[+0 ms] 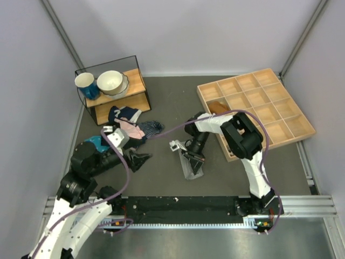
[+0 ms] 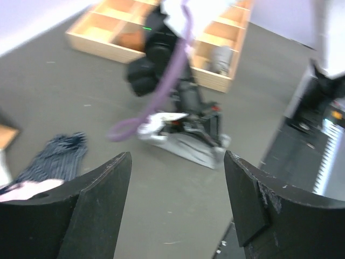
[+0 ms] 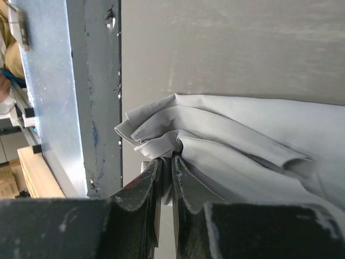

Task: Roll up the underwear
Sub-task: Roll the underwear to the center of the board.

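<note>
Your right gripper (image 3: 172, 161) is nearly shut, pinching a bunched edge of the grey underwear (image 3: 242, 143). The garment lies folded into a long, flat strip on the tabletop (image 1: 161, 181), front-centre. It's well apart from the navy striped garment (image 1: 152, 127) and near the front corner of the wooden compartment tray (image 1: 291, 127).

Left gripper (image 1: 142, 158) is wide open and holds nothing. It points at the cloth from the left, not touching it.

I read this as the start of the roll: edge grabbed, no turns visible. Next move likely needs the left to pin the free side while you turn the pinched edge over.

Can't tell how much cloth is inside the pinch. From above, the right arm covers part of the garment. Left wrist view is blurred.
</note>
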### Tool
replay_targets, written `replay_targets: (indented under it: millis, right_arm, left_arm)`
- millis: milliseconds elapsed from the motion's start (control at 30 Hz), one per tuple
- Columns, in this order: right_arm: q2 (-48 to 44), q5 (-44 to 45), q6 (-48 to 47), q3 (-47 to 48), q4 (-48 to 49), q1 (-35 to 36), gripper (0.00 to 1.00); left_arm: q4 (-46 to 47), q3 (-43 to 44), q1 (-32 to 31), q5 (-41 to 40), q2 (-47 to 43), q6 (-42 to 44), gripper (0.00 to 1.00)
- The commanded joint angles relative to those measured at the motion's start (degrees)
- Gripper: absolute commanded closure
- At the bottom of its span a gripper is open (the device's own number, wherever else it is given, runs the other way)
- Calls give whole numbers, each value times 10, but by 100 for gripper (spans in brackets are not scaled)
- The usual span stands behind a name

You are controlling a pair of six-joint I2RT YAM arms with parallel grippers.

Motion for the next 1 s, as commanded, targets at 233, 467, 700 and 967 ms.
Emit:
replay_targets:
  millis: [233,467,700,967]
  right_arm:
    - [42,-35,-13,62,-54,-27,88]
    - [46,-35,-12,64,-56,-27,87]
    - [49,-37,-13,65,-59,-27,87]
    - [52,-37,-14,65,-60,-27,87]
  left_arm:
    - [76,-10,-266,11,191,42,23]
    - [176,-52,-364,-117,362,102,24]
    - [277,-63,-396,-191,476,184,25]
    - [340,-56,-406,-211,578,233,26]
